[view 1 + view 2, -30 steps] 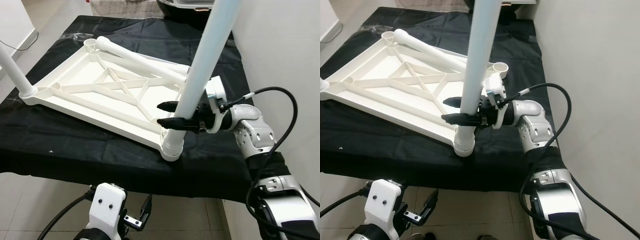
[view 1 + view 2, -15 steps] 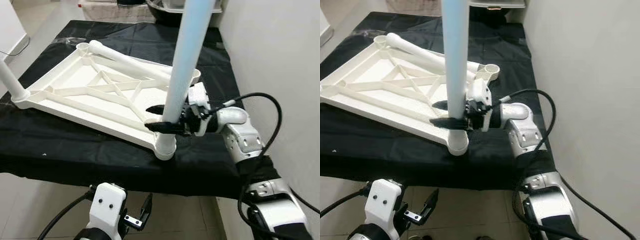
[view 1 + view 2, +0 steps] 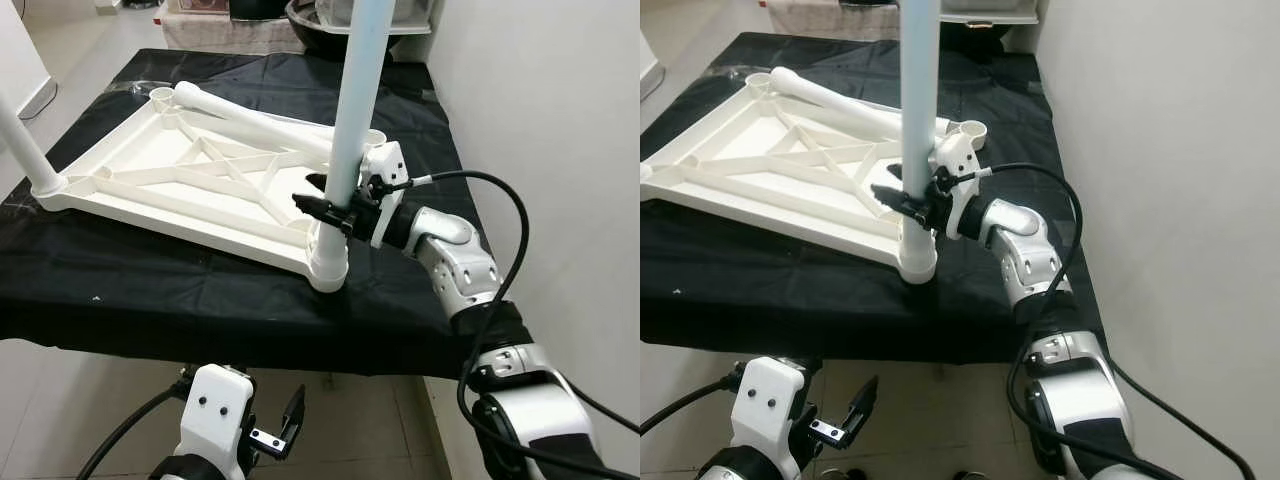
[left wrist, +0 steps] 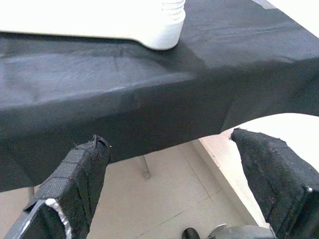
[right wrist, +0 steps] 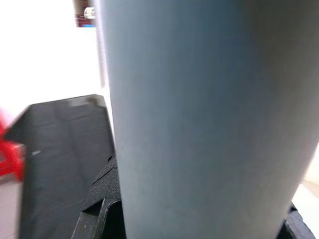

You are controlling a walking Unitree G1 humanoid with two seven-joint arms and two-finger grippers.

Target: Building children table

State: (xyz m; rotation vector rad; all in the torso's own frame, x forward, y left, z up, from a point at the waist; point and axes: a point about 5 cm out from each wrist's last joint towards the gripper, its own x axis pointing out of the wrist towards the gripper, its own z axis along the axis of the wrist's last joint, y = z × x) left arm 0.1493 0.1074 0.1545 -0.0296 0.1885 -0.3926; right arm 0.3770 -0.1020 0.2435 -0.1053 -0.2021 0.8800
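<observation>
A white plastic tabletop (image 3: 190, 175) lies upside down on a table under a black cloth (image 3: 150, 290). A pale blue leg (image 3: 355, 90) stands nearly upright in the near right corner socket (image 3: 328, 270). My right gripper (image 3: 325, 198) is shut on this leg just above the socket; its surface is close up in the right wrist view (image 5: 209, 114). A white leg (image 3: 25, 145) stands in the near left corner. Another white leg (image 3: 250, 118) lies across the tabletop's far side. My left gripper (image 4: 174, 184) hangs open in front of the table's front edge.
The far right corner socket (image 3: 972, 129) holds nothing. A white wall (image 3: 560, 120) runs close along the table's right side. A dark basin (image 3: 310, 12) sits behind the table. Tiled floor (image 4: 164, 199) lies below the cloth's front edge.
The blue leg, leaning right a second ago, now stands nearly upright in its socket, my right gripper still on it. The head camera has shifted.
</observation>
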